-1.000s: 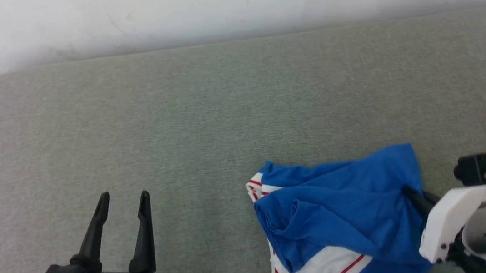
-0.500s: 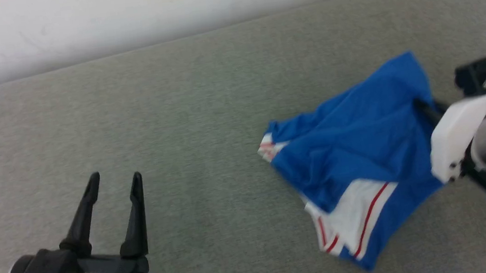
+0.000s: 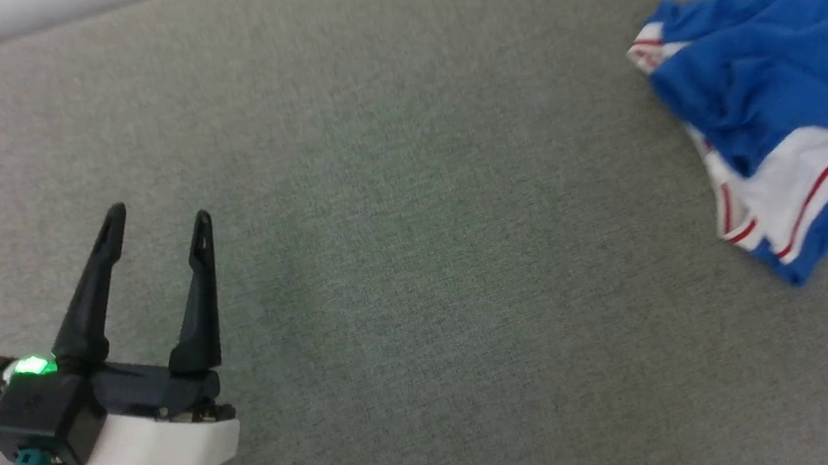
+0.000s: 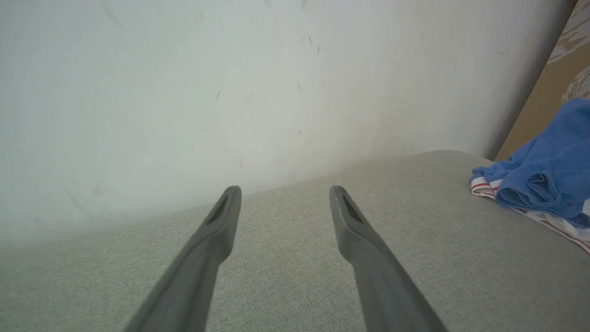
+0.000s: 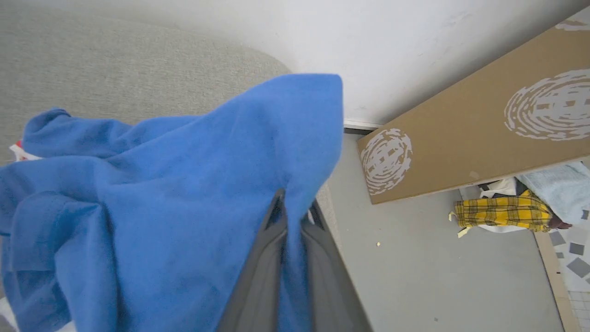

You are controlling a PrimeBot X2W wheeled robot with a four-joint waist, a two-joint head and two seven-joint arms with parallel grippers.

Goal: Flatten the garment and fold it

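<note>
The garment is a crumpled royal-blue shirt with white and red-striped trim, bunched at the right edge of the head view on the grey padded surface. It also shows at the right of the left wrist view. In the right wrist view my right gripper is shut on a fold of the garment, pinching the blue cloth between its fingers. My left gripper stands open at the lower left, far from the shirt, with nothing between its fingers.
A white wall rises behind the grey surface. Past the surface's right end, a brown cardboard sheet leans over a grey floor, with a yellow plaid cloth and other fabric beside it.
The right gripper has carried the shirt to the right, so the shirt now sits at the picture's right edge. The right gripper has kept its grip on the cloth. The left gripper stays open.
</note>
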